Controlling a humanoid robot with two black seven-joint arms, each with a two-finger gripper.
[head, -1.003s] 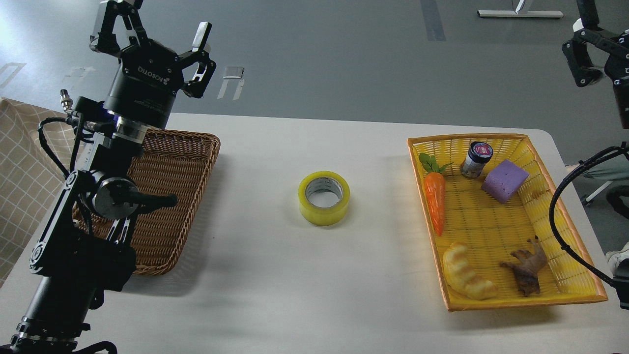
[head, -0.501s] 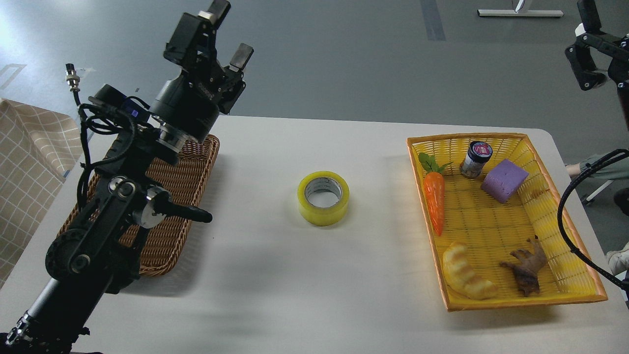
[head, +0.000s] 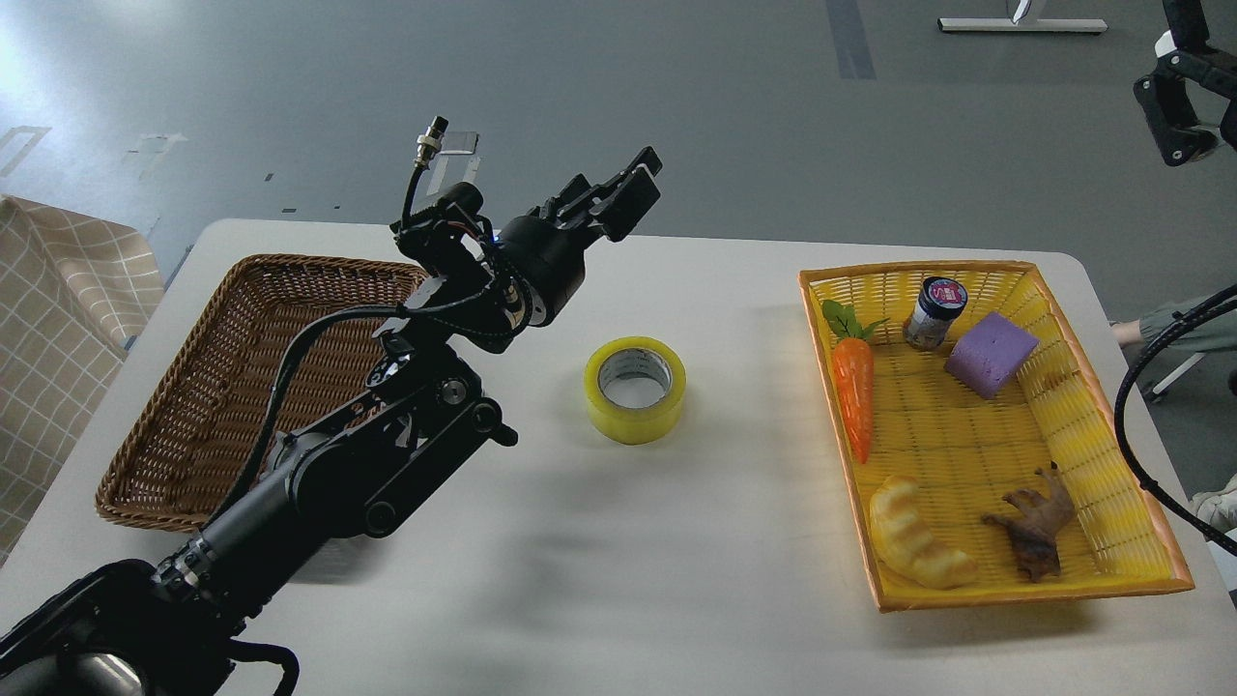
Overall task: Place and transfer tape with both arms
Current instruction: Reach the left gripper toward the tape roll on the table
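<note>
the left arm [head: 367, 464] reaches in from the lower left, its wrist angled up and rightward — the left gripper [head: 628, 188] seen edge-on, fingers indistinguishable. the right gripper [head: 1184, 106] sits at the top right corner — cut off, state unclear.

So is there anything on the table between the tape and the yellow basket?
No. In the head view, only bare white table lies between the tape and the yellow basket. The carrot sits inside the basket.
</note>
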